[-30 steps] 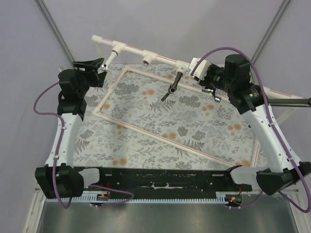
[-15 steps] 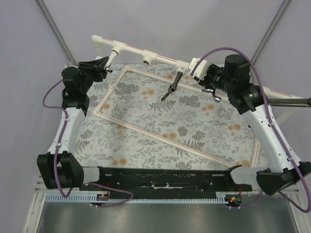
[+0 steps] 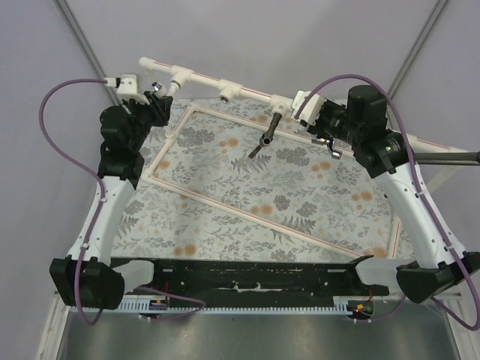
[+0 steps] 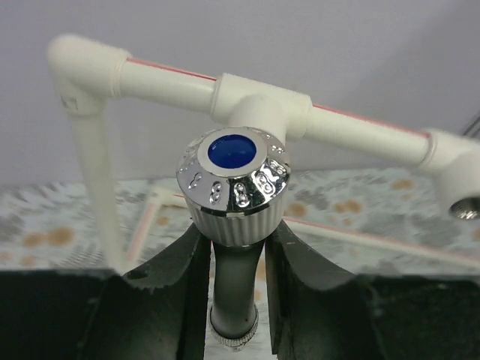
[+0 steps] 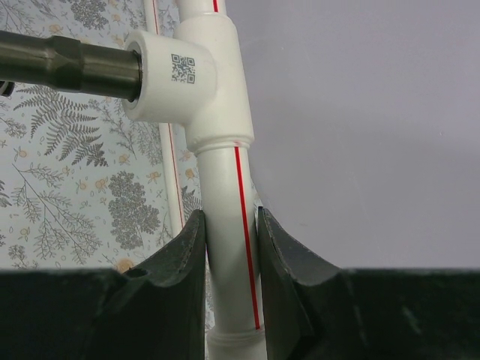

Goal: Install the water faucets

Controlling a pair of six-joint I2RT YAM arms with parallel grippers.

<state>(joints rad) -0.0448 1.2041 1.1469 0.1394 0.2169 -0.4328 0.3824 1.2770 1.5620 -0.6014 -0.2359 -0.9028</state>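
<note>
**A:** Faucet with the chrome knob (image 4: 234, 176), where is it?

**B:** Pinched by its stem in the left claw (image 4: 235, 234), blue-capped knob facing the wrist camera. It sits just in front of a tee (image 4: 262, 109) on the white pipe (image 4: 165, 75), over the bench's (image 3: 225, 187) far left corner.

**A:** And the right claw (image 5: 229, 221)?

**B:** Clamped on the pipe below the QR-marked tee (image 5: 187, 67), where a dark faucet (image 5: 67, 67) is seated.

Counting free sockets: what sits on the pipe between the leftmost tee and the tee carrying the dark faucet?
One tee with an empty socket, in the top view.
</note>
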